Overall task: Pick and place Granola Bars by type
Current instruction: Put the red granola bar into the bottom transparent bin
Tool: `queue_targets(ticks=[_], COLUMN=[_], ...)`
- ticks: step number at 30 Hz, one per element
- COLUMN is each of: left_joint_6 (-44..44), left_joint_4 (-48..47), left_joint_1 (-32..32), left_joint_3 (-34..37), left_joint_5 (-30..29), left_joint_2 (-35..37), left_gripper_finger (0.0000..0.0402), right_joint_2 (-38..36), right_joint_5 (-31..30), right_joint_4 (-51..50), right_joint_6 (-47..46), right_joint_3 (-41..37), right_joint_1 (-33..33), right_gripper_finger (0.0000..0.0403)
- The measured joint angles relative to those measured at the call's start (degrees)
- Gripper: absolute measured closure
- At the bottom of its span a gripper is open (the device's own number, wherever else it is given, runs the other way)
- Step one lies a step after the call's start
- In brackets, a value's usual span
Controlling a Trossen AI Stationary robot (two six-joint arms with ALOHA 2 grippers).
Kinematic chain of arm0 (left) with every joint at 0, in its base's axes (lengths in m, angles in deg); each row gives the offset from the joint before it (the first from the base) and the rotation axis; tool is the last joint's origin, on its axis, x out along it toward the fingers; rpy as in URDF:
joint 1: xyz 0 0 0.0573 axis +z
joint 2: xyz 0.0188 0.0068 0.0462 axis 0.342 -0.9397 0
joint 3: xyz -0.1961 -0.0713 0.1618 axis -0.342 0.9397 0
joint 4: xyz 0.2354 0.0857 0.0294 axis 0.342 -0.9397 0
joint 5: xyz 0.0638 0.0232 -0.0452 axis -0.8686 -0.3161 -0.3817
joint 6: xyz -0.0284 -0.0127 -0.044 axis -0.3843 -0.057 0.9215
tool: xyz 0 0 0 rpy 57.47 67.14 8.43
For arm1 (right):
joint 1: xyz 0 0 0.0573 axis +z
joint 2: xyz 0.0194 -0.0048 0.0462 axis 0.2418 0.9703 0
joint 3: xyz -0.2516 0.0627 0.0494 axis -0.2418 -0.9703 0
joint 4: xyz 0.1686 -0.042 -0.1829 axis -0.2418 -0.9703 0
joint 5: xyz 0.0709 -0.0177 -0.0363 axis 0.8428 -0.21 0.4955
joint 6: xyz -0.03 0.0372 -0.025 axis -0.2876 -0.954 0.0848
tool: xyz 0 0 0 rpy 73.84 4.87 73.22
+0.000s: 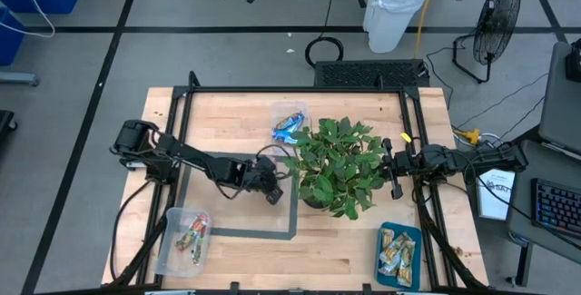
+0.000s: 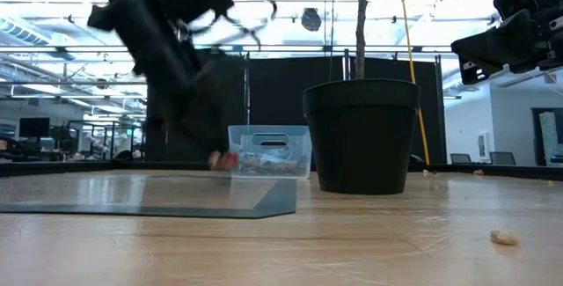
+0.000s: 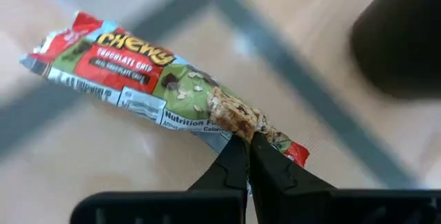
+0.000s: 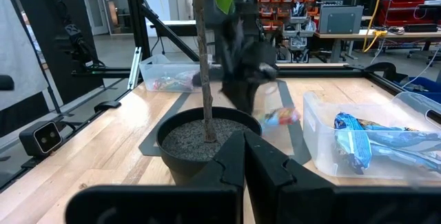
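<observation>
Now, left gripper point(image 3: 249, 156): fingers pinched tight on one end of a red-and-green granola bar point(image 3: 148, 86)
Bar: lifted above the table point(image 1: 363, 250), beside the potted plant point(image 1: 338, 163)
Right gripper point(image 4: 246, 156): closed, empty, on the plant's other side

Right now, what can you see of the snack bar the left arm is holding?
The granola bar has a shiny wrapper in red, green and white, printed "Chewy" and "chocolate chip", with a picture of the oat bar. The left tool is shut on one crimped end, so it hangs slanted above the wooden table.
</observation>
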Motion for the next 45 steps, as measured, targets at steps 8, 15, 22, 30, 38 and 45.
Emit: queue_targets(ticks=[8, 15, 22, 30, 38, 45], left_joint_6=[-7.1, 4.6, 26.1, 46.4, 76.4, 83.9], left_joint_4=[-0.9, -18.3, -35.5, -38.3, -40.0, -34.8], left_joint_1=[-3.6, -16.4, -34.0, -44.8, -50.8, -53.4], left_joint_3=[-0.1, -0.3, -2.3, -2.3, -2.3, -2.3], left_joint_5=[-7.2, -20.5, -25.8, -12.2, 8.4, 17.6], left_joint_2=[15.4, 31.1, 38.7, 32.8, 23.0, 16.7], left_gripper_finger=[0.0397, 0.0397, 0.0397, 0.0397, 0.0397, 0.0397], right_joint_2=[0.0, 0.0, 0.0, 0.0, 0.0, 0.0], right_joint_5=[0.0, 0.0, 0.0, 0.0, 0.0, 0.0], right_joint_4=[0.0, 0.0, 0.0, 0.0, 0.0, 0.0], right_joint_6=[0.0, 0.0, 0.0, 0.0, 0.0, 0.0], right_joint_3=[0.0, 0.0, 0.0, 0.0, 0.0, 0.0], right_joint_1=[0.0, 0.0, 0.0, 0.0, 0.0, 0.0], right_gripper_finger=[0.0403, 0.0403, 0.0403, 0.0403, 0.0403, 0.0403])
